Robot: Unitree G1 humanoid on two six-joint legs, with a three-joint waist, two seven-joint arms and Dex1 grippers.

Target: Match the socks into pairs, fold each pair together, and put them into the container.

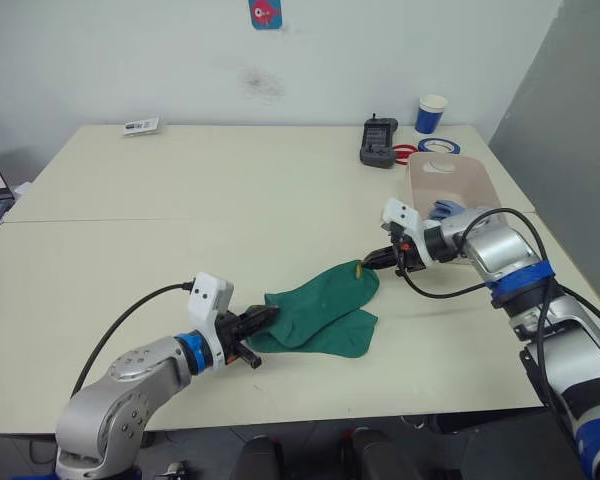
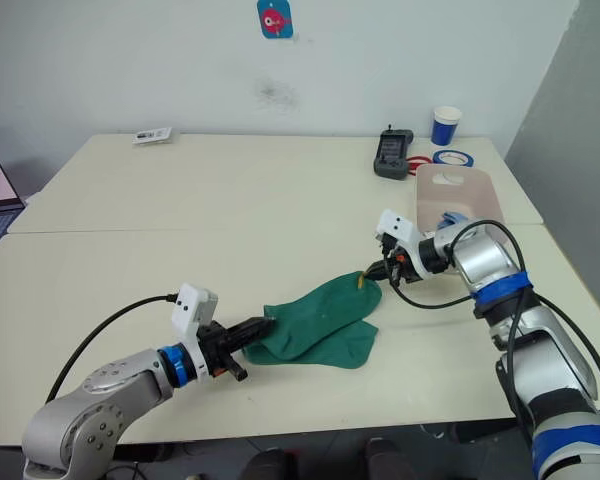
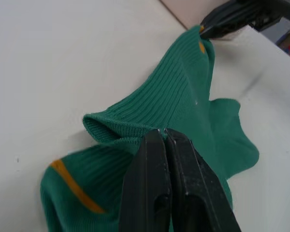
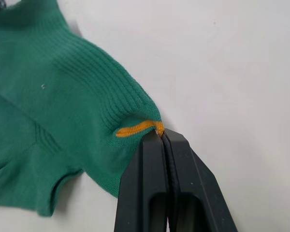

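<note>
**Green pair in hand, fold not yet made**

Progress: two dark green socks (image 1: 325, 308) lie overlapped on the worktop (image 1: 180, 200), near its front-right part. Left gripper (image 1: 263, 319) is clenched on the cuff end nearest the robot; right gripper (image 1: 368, 264) is clenched on the far end, right at the small yellow mark (image 4: 135, 128). Both pinch fabric, fingers closed tight in the wrist views. So pair is matched & held at both ends; fold looks pending, not done.

Container (image 1: 450, 190) sits by the right edge of the worktop, just beyond the right arm. Something light blue (image 1: 445, 209) pokes out inside it, prob. the blue socks, but can't confirm a folded pair. White socks: can't tell, interior mostly hidden.

Left to do, by my read: fold green pair over, carry to container, drop in.

Room & edges:
- Wide bare worktop to the left & behind the socks; plenty of space to fold.
- Socks near the front edge; left gripper close to it. Watch overhang.
- Path to container short, rightward; right arm's own cable loops nearby.
- Black device (image 1: 378, 142), paper cup (image 1: 431, 113), tape rolls (image 1: 438, 146) sit behind container, well apart from the socks.
</note>
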